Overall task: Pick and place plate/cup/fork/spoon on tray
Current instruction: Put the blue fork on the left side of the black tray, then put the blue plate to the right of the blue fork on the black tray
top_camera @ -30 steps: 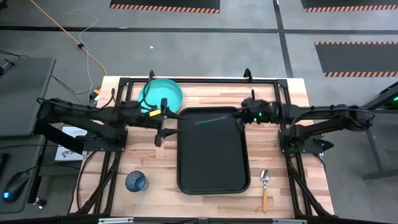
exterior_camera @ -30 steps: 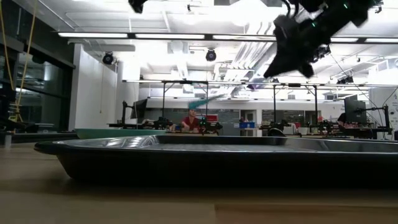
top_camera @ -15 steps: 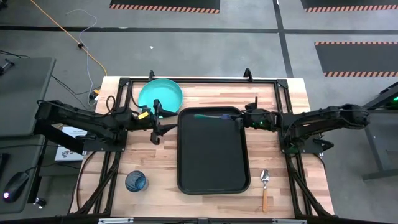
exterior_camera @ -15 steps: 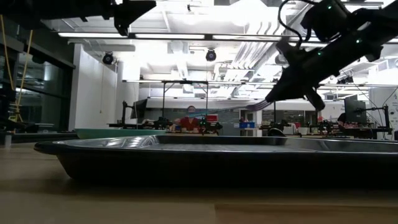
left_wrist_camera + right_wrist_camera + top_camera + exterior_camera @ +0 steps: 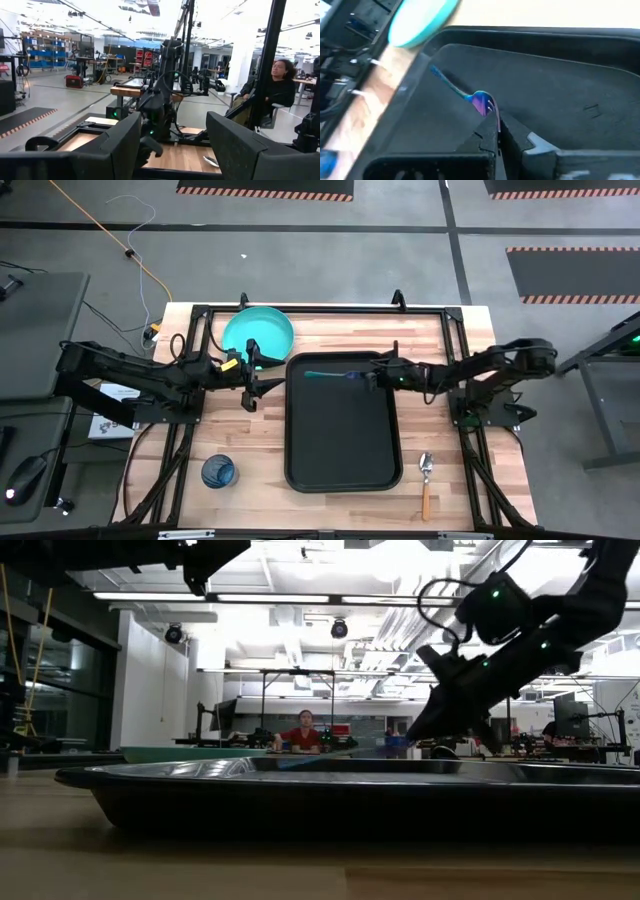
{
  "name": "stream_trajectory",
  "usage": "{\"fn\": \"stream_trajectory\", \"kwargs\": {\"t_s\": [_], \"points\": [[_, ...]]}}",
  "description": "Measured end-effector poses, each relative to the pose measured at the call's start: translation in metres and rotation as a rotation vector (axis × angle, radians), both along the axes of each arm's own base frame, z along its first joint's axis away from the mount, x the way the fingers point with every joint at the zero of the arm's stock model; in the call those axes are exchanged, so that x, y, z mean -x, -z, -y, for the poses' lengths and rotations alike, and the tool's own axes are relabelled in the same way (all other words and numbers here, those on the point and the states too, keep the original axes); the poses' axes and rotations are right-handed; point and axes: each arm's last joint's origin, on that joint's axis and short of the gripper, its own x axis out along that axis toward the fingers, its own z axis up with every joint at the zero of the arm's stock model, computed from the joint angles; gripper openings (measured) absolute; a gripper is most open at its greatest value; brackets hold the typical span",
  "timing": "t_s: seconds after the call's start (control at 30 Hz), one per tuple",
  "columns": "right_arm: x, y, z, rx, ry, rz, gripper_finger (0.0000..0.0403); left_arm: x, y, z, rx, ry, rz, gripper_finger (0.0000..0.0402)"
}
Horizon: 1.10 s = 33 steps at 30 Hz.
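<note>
Pinching the fork (image 5: pixel 470 97) by its tines, right gripper (image 5: pixel 493 121) closed, low over the tray (image 5: pixel 340 442)

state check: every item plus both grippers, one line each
fork: just above tray, tines end pinched by right gripper
tray: flat on table
plate: on table, off tray
cup: upright on table
spoon: on table
right gripper: shut on fork
left gripper: open, idle
</note>
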Motion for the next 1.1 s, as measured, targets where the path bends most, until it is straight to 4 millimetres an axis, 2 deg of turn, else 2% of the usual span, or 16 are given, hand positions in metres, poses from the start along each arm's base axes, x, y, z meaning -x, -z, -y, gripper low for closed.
{"fn": "stream_trajectory", "kwargs": {"t_s": [0.3, 0.73, 0.87, 1.1], "points": [[-0.001, 0.016, 0.01, -0.05, 0.006, -0.056, 0.0, 0.0, 0.0, 0.0, -0.001, 0.001, -0.002, 0.0213], [0.001, 0.018, 0.017, -0.042, 0.018, -0.071, 0.0022, 0.0, 0.0, 0.0, 0.005, 0.002, -0.002, 0.0213], [0.001, 0.018, 0.018, -0.047, 0.015, -0.069, 0.0054, 0.0, 0.0, 0.0, 0.005, 0.002, -0.001, 0.0213], [0.001, 0.011, 0.019, 0.036, -0.028, -0.07, 0.0144, 0.0, 0.0, 0.0, 0.007, 0.0, -0.002, 0.0213]]}}
